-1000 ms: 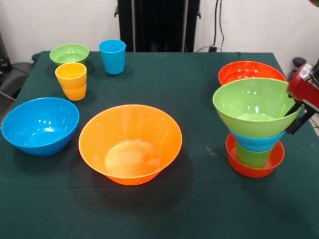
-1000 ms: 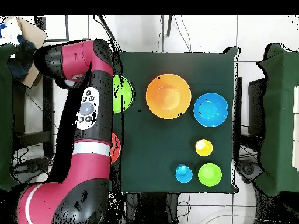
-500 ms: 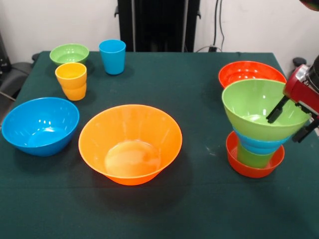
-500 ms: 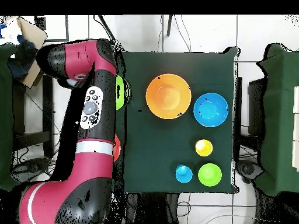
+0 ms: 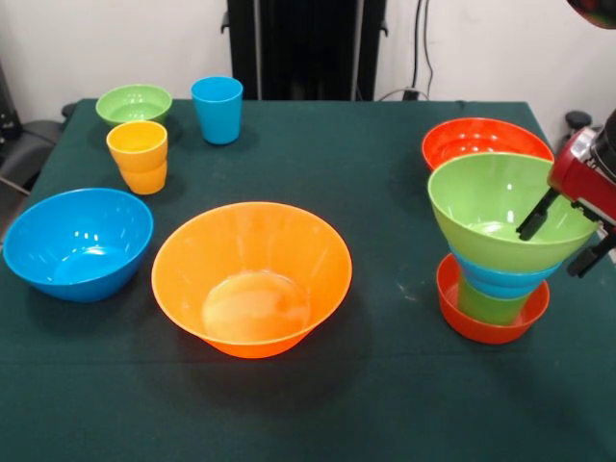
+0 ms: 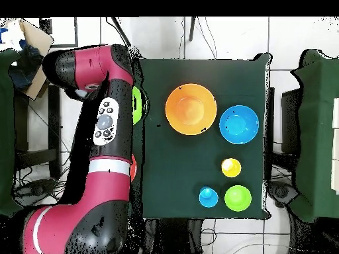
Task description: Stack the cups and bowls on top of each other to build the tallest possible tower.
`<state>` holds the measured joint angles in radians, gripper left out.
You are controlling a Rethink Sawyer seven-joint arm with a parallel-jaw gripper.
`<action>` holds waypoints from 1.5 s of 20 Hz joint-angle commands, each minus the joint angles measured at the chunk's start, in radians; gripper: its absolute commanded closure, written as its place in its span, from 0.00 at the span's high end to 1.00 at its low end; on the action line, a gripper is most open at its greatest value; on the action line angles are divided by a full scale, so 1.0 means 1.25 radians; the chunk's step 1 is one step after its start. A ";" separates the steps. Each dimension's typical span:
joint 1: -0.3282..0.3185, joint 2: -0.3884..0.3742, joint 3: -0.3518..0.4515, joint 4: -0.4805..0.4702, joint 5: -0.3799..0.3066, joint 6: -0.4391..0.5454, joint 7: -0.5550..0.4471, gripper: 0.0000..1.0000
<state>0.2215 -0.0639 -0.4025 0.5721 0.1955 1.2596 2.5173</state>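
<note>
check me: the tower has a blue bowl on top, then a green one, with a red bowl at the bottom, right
Not quite. The front view shows the tower topped by the green bowl, with the blue bowl beneath it. A red bowl is indeed at the bottom.

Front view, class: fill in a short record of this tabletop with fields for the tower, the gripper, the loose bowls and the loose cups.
tower: red-orange bowl lowest, then green cup, small blue bowl, big green bowl on top
gripper: gripper open, one finger inside the big green bowl, the other outside its rim
loose bowls: large orange bowl, blue bowl, small green bowl, second red-orange bowl behind the tower
loose cups: blue cup, yellow-orange cups, stacked
surface: dark green table
</note>
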 commanded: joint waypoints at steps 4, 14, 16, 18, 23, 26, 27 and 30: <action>-0.022 0.003 0.116 0.091 -0.006 0.011 -0.091 1.00; -0.001 -0.055 0.082 0.107 -0.050 0.014 -0.107 1.00; 0.005 -0.067 0.077 0.122 -0.057 0.005 -0.108 1.00; 0.009 -0.071 0.072 0.127 -0.065 -0.002 -0.108 1.00; 0.009 -0.084 0.079 0.140 -0.070 -0.008 -0.104 1.00; 0.018 -0.113 0.089 0.180 -0.069 -0.024 -0.100 1.00; 0.021 -0.122 0.093 0.197 -0.069 -0.038 -0.101 1.00; 0.030 -0.148 0.107 0.249 -0.068 -0.079 -0.103 1.00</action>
<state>0.2366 -0.2004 -0.3754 0.6831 0.1705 1.2466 2.5173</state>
